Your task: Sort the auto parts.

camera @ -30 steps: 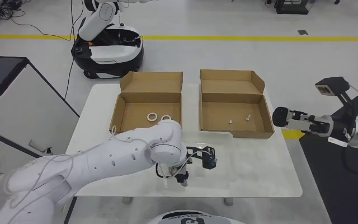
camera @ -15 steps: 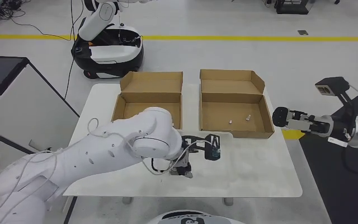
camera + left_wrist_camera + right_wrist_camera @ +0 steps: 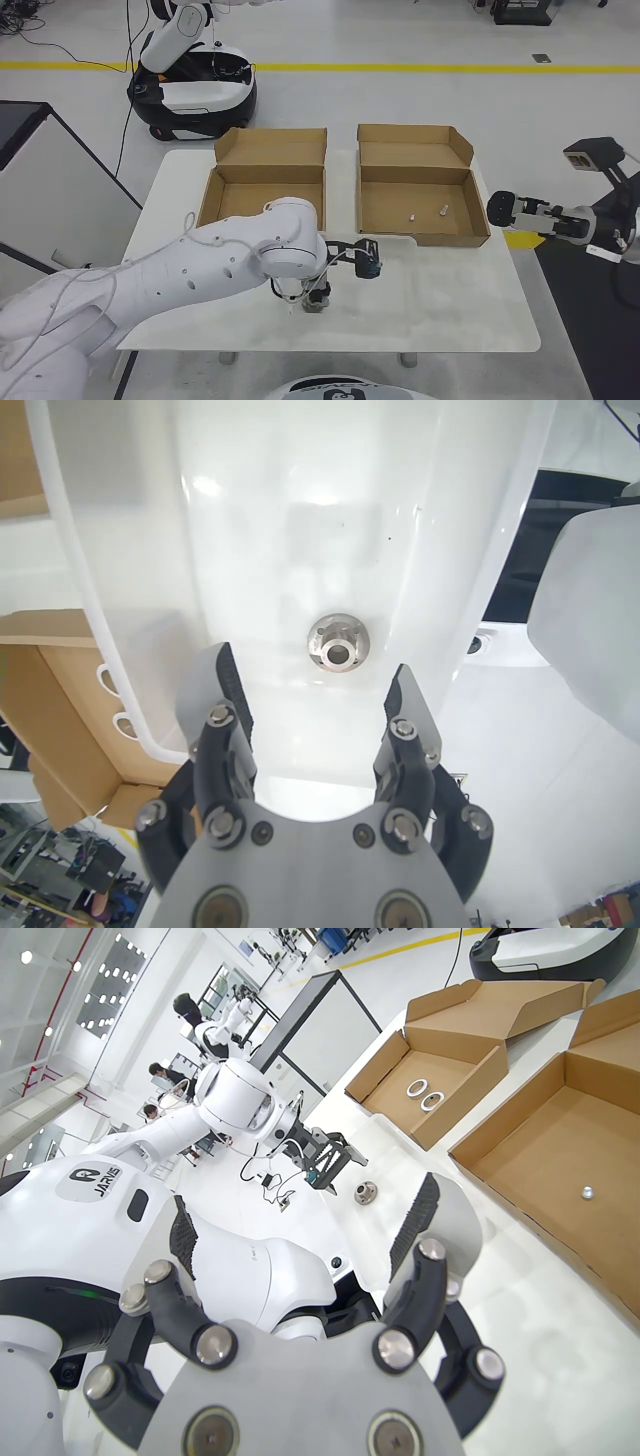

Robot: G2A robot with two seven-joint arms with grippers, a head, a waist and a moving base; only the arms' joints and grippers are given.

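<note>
- A round flanged metal part (image 3: 339, 648) with a hollow hub is being carried by the white desk (image 3: 450, 300). It is lying flat, hub upward, toward the desk's near edge and about midway along it.
- The left end effector (image 3: 314, 682) is being held low over that spot, with its jaws spread wide and nothing being gripped. The part is being seen just ahead of the open jaws, in line with the gap between them, and no contact is being shown.
- In the right wrist view, this end effector is being shown pointing down at the desk, just beside the part.
- The right end effector (image 3: 305, 1208) is being held beyond the desk's right edge, well apart from the part. Its jaws are being held apart and nothing is being gripped.
- Two open cardboard boxes are being carried side by side on the far half of the desk. Their lids are being held up toward the far edge.
- In the left box (image 3: 240, 205), two white rings (image 3: 423, 1094) are lying flat on the floor, just beside each other.
- In the right box (image 3: 390, 210), two small metal pieces (image 3: 443, 209) are lying on the floor, near each other but apart.
</note>
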